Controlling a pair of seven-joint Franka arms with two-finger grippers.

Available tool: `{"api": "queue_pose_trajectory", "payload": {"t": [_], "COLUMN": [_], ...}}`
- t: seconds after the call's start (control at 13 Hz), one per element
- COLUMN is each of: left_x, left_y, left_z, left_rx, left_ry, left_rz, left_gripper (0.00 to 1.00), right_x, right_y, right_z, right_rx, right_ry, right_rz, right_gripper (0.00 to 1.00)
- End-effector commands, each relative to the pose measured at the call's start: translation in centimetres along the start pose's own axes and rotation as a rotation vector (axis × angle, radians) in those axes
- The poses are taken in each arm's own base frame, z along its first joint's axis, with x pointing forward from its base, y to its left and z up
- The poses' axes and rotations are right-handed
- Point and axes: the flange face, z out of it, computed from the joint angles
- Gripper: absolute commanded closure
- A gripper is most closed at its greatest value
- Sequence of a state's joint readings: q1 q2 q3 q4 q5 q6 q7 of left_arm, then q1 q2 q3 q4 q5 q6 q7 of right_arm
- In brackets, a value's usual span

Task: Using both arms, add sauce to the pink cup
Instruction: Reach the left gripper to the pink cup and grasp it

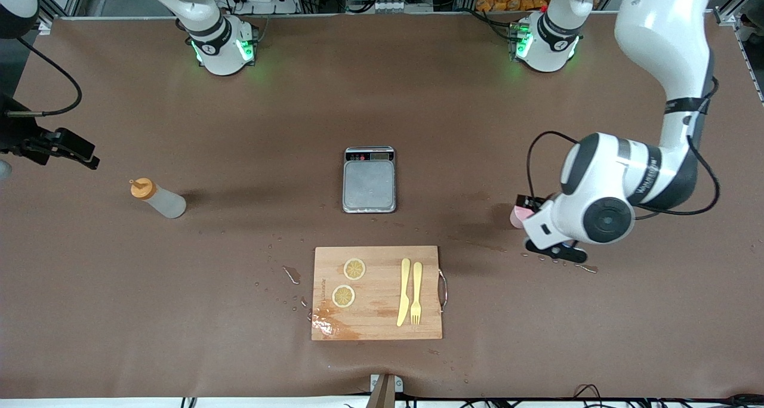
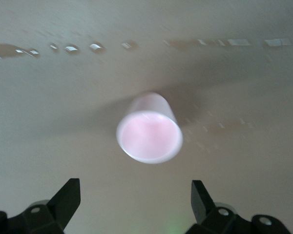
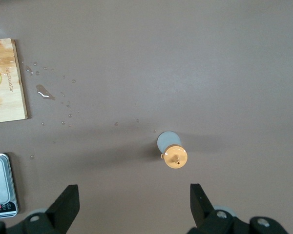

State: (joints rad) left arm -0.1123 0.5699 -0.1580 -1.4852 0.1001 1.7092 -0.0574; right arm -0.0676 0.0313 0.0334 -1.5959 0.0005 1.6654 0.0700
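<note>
Front view first: the only writing is tiny print on the wooden cutting board [image 1: 376, 293] along its edge near the lemon slices [image 1: 354, 269], too small to read, and a logo on the left arm's forearm that can't be made out either. The sauce [image 1: 157, 198] is standing toward the right arm's end of the table, orange cap on. The pink cup [image 1: 517, 217] is sitting toward the left arm's end, mostly blocked by the left gripper [image 1: 555, 252], which is hanging well above the table. The right gripper [image 1: 71, 148] is hovering at the table's edge near the sauce. A steel scale [image 1: 369, 181] is sitting between the two, with the board nearer the camera, carrying a yellow knife [image 1: 404, 292] and fork [image 1: 416, 293]. Water drops are lying around the board.

Left wrist view: the cup [image 2: 149, 132] is upright, and the fingers [image 2: 66, 197] are spread wide, gripping nothing.

Right wrist view: the bottle [image 3: 173, 150] is standing apart from the fingers [image 3: 67, 201], which are gaping wide and empty. The board corner [image 3: 7, 83] and scale [image 3: 1, 183] are showing too.
</note>
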Motion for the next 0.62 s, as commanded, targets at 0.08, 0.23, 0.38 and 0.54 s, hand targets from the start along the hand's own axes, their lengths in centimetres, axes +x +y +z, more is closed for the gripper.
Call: {"api": "queue_pose_trajectory", "payload": {"t": [0.08,0.23,0.38,0.54], "left_x": [-1.0,-1.1,-1.1,-1.3], "left_y": [-4.8,-5.1,-4.4,-2.6], "left_z": [3.9,5.4,6.1,6.6], "left_rx": [-0.084,-0.093,-0.094,-0.097], "left_ry": [0.034,0.026,0.036,0.04], "left_rz": [-0.029,-0.031,-0.022,0.01], "left_gripper": [0.0,0.0,0.0,0.0], "right_x": [-0.8,-0.8,-0.8,-0.8], "right_y": [0.1,0.3,0.4,0.3], "right_z": [-0.2,0.1,0.2,0.3], "right_rx": [-0.013,-0.012,-0.014,-0.014], "right_ry": [0.009,0.006,0.003,0.004], "right_rz": [0.002,0.005,0.006,0.005], "right_gripper": [0.0,0.0,0.0,0.0]}}
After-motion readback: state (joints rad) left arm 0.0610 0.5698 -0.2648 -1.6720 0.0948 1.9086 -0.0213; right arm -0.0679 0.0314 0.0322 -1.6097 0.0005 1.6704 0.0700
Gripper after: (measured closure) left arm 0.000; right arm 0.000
